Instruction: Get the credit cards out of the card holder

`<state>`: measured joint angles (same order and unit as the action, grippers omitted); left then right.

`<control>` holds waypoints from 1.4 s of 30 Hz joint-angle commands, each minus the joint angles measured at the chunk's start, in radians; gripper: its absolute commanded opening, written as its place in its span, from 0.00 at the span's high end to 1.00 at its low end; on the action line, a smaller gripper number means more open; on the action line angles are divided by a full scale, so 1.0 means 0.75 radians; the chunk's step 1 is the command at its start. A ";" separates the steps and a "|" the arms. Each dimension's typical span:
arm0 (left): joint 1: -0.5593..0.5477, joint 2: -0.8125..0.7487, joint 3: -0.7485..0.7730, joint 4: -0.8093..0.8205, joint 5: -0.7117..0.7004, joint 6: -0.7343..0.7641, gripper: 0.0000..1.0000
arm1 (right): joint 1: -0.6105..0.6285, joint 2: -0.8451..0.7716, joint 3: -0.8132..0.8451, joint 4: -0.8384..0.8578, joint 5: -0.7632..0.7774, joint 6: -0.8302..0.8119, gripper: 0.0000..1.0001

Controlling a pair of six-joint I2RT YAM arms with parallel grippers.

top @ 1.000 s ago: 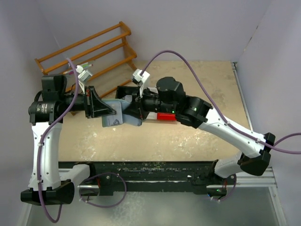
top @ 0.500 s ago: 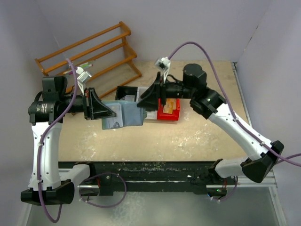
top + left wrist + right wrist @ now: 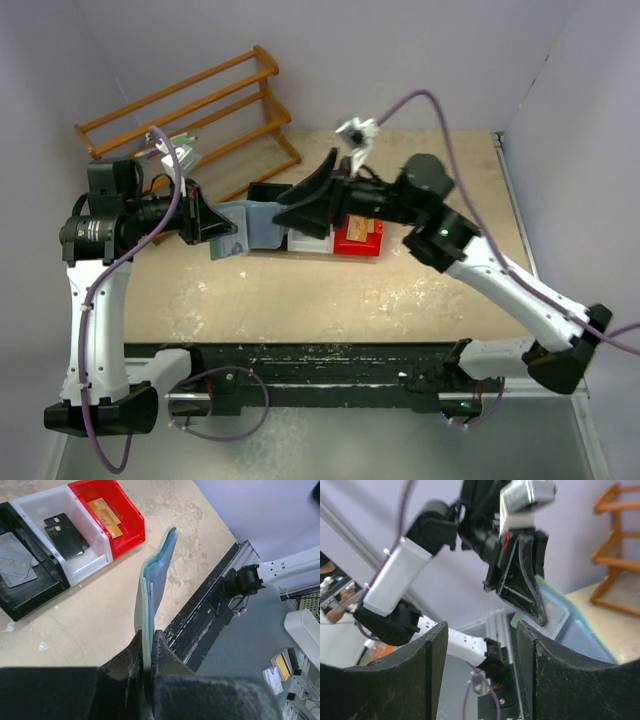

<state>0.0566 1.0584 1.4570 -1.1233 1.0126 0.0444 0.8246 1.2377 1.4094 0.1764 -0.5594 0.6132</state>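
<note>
from above, we saw the left gripper (image 3: 225, 228) clamped shut on the small grey-green folding card holder (image 3: 255, 222), which it held off the beige speckled table (image 3: 400, 290), just left of a row of bins. the right gripper (image 3: 300, 200) hung near the holder's far side. its fingers covered part of the white plastic bin and the holder much of the black plastic bin (image 3: 262, 189), so only the red plastic bin (image 3: 360, 240) showed plainly. an orange wooden rack (image 3: 190, 110) stood at the back left.

the left wrist view gave us what the top view hid. the holder appeared edge-on, paler teal inside, pinched at its lower edge between the fingers (image 3: 131, 656). it also showed the bins' contents: orange-gold cards (image 3: 106, 516) in the red bin, black cards (image 3: 64, 530) in the white one, silvery grey-white cards (image 3: 15, 560) in the black one. whether any card sat inside the holder we could not tell.

the right wrist view showed that gripper's two fingers (image 3: 420, 680) standing wide apart with nothing between them, facing the left gripper and the holder.
</note>
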 commanded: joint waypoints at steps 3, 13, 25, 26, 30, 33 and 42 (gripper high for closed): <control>0.004 -0.021 0.042 0.064 0.030 -0.007 1.00 | 0.079 0.211 -0.071 0.184 -0.107 0.157 0.43; 0.004 0.008 0.064 0.013 0.347 -0.023 1.00 | 0.019 0.304 -0.172 0.384 -0.286 0.288 0.48; 0.004 0.033 0.058 -0.012 0.499 -0.030 1.00 | -0.012 0.390 -0.183 0.668 -0.383 0.474 0.57; 0.005 0.033 0.056 -0.015 0.502 -0.028 1.00 | -0.013 0.392 -0.192 0.692 -0.391 0.493 0.59; 0.004 0.031 0.050 -0.012 0.501 -0.029 1.00 | -0.013 0.398 -0.192 0.754 -0.393 0.534 0.65; 0.004 0.030 0.041 0.008 0.501 -0.045 1.00 | -0.013 0.405 -0.190 0.800 -0.403 0.570 0.76; 0.004 0.026 0.046 0.017 0.542 -0.063 0.86 | -0.013 0.414 -0.238 0.926 -0.484 0.700 1.00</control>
<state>0.0586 1.0889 1.4647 -1.1374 1.3434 0.0086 0.8169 1.5627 1.2476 0.7364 -0.8726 1.0634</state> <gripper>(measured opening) 0.110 0.005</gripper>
